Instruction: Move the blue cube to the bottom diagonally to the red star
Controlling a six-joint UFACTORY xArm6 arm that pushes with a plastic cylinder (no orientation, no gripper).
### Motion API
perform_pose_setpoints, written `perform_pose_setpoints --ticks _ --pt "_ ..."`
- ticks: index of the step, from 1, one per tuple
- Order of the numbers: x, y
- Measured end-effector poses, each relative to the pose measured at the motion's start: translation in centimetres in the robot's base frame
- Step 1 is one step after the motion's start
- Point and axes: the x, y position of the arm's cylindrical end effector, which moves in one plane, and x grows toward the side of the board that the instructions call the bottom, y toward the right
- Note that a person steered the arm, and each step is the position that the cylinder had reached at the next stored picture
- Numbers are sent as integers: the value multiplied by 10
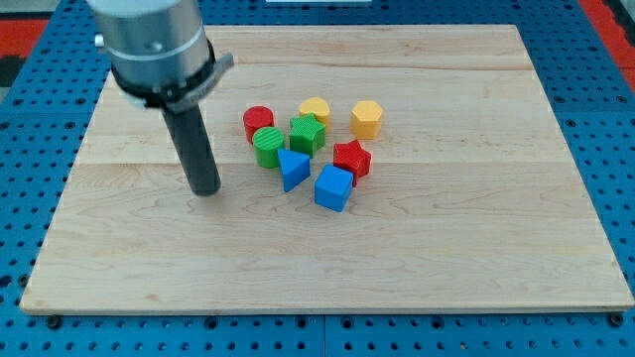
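Resting on the board (149,268), my tip (206,190) is holding nothing and standing well to the view's left of the cluster. Beyond it, the blue cube (333,187) is sitting just below and left of the red star (351,159), nearly touching it, with the blue triangle (292,169) just beside it leftward.

— Single camera view, raised in front, looking down at a slant onto the wooden counter (417,258)?
— Yes. Far enough back to take in the whole counter, with blue pegboard (595,59) showing around every edge. No second view for overlap.
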Motion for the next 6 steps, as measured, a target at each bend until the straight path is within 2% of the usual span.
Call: perform_pose_setpoints --ticks 2,3,4,5,6 --pt "15 96" --pt "-10 144" --pt "-10 157" --pt "-16 109" --pt "-31 85"
